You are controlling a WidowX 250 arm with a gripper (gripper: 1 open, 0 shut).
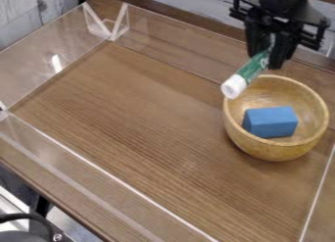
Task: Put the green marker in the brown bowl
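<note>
One green marker [248, 72] hung slanted from the gripper [276, 58], its white end lowest and down-left of the fingers, poised above the far-left rim of the brown bowl [309, 140]. The jaws were clamped on the marker's upper, capped end, probably so the barrel could drop in tail first. Below and slightly right of the hand, a blue block [272, 121] lay inside the bowl.

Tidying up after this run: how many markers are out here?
1. The green marker hangs tilted in the shut gripper, its white end over the brown bowl's far-left rim. None other visible; the blue block could hide little.
</note>
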